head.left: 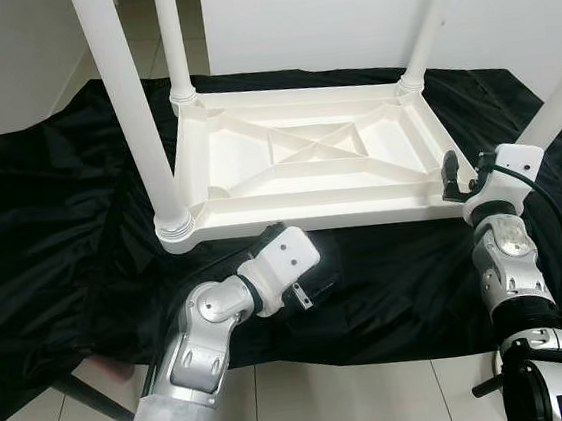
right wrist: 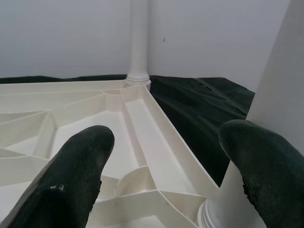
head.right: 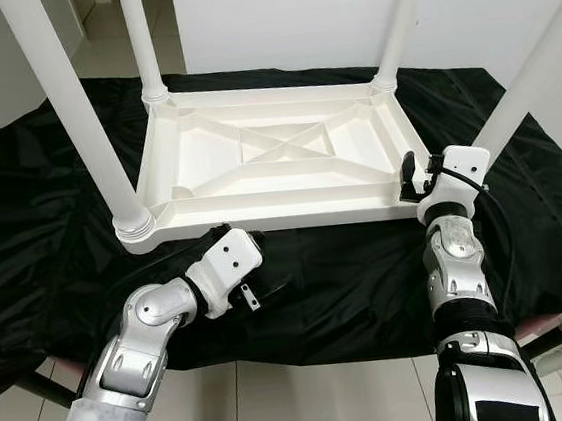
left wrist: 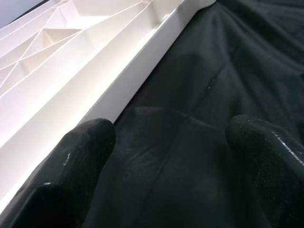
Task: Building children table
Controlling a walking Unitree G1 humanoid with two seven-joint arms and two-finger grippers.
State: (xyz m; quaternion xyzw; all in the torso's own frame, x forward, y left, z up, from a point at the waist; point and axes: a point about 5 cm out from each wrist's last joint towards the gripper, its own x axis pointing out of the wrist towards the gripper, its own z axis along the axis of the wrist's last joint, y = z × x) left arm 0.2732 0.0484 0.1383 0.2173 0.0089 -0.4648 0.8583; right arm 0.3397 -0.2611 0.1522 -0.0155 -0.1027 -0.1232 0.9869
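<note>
A black cloth [head.left: 51, 225] is covering the surface, and the white table [head.left: 306, 158] is lying upside down on it, legs pointing up. The left gripper [left wrist: 161, 156] is hovering open beside the near rim. The right gripper [right wrist: 161, 175] is spreading open, beside the near right leg [head.right: 524, 84].

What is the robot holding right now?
Nothing. The left gripper is open over the black cloth; the right gripper is open beside the near right leg.
</note>
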